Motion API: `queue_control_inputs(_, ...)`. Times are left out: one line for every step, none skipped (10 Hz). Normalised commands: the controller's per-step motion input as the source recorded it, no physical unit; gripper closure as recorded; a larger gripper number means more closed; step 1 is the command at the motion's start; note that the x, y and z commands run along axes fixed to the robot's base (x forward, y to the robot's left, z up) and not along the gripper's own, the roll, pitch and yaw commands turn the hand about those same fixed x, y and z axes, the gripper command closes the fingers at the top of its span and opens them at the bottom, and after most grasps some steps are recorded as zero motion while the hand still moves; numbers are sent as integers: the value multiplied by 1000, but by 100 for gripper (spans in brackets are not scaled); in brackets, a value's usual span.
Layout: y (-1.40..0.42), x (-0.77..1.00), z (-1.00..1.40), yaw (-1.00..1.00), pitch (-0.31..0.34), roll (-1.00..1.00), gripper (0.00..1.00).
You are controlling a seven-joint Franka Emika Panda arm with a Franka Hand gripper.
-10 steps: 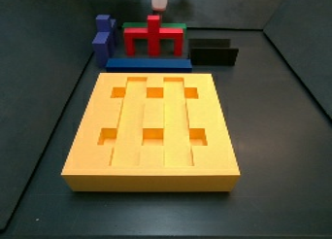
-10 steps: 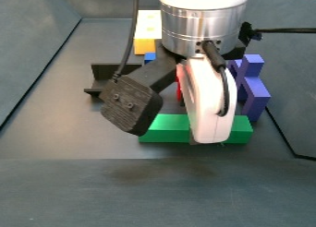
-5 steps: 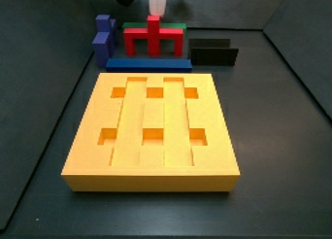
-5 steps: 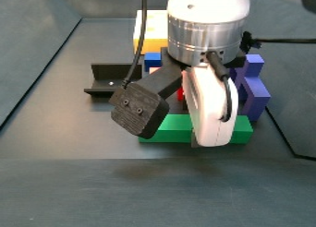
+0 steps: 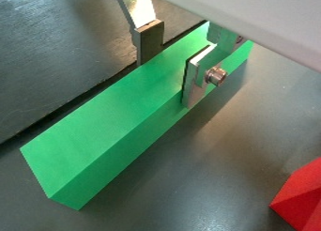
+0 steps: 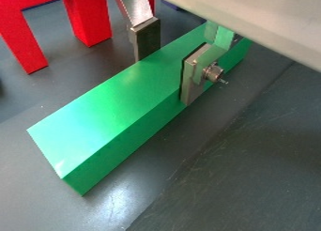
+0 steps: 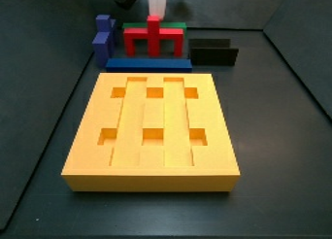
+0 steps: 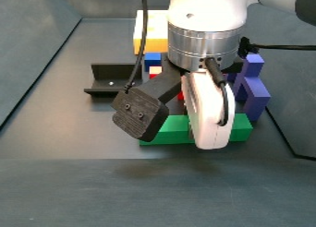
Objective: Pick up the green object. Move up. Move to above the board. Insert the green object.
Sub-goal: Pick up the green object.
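Note:
The green object (image 5: 113, 122) is a long green bar lying flat on the dark floor, and it shows in both wrist views (image 6: 119, 113). My gripper (image 5: 175, 56) is low over it and open, with one silver finger on each long side of the bar near its far half (image 6: 172, 56). In a side view the gripper (image 7: 157, 8) stands at the back behind the red pronged block (image 7: 153, 39). The green bar (image 8: 243, 129) shows under the wrist in a side view. The board (image 7: 130, 117), yellow-orange with six square holes, lies in the foreground.
The flat blue bar (image 7: 147, 62) lies in front of the red block (image 6: 88, 14). A dark blue block (image 7: 103, 37) stands to its left, and the fixture (image 7: 215, 53) to its right. Dark walls enclose the floor.
The gripper has come down a little toward the green bar. The pieces and the board have not moved.

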Motion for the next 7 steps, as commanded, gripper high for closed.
queue_control_inputs(0,0,0,0,0,0,100)
queue_control_inputs(0,0,0,0,0,0,100)
queue_control_inputs(0,0,0,0,0,0,100)
queue_control_inputs(0,0,0,0,0,0,100)
queue_control_inputs(0,0,0,0,0,0,100)
queue_control_inputs(0,0,0,0,0,0,100)
queue_control_inputs(0,0,0,0,0,0,100)
